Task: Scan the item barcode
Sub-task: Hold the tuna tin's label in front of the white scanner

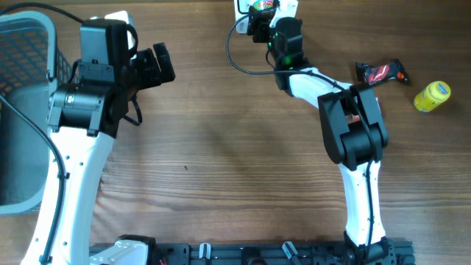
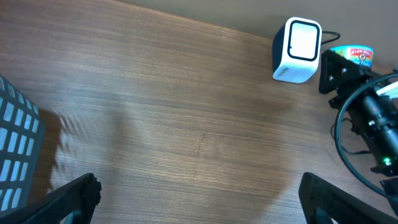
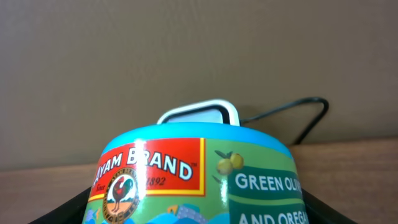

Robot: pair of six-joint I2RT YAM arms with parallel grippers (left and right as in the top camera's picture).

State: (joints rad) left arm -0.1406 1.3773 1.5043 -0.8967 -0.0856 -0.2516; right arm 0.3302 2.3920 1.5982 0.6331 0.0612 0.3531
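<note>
R gripper is spread fairly wide but pinching the tin by its sides, one finger at each lower corner of the wrist view. L gripper is fully spread and empty, hanging over bare table well to the left, near the basket. So the tin is up at the far edge of the table, in the R arm's hold. The R arm is the only one placed to do the scan. Key relation: the scanner sits just beside the tin. It's a bit to its left from above, and right behind it in the R wrist view, w/ only the scanner's top edge peeking over the tin's rim. The scanner window seems to face the front of the table, so the tin looks to be in front of it. Tin's a short round one. Its printed wall faces the wrist cam, the axis is roughly upright there, and no barcode is in sight, so can't tell which face carries it. Likely needs a shift left plus a wrist turn. Room: the R arm's own cable loops close by on the left, and the table edge is right behind. A snack packet and yellow bottle lie close together on the right. Plenty of open wood toward the middle.
</note>
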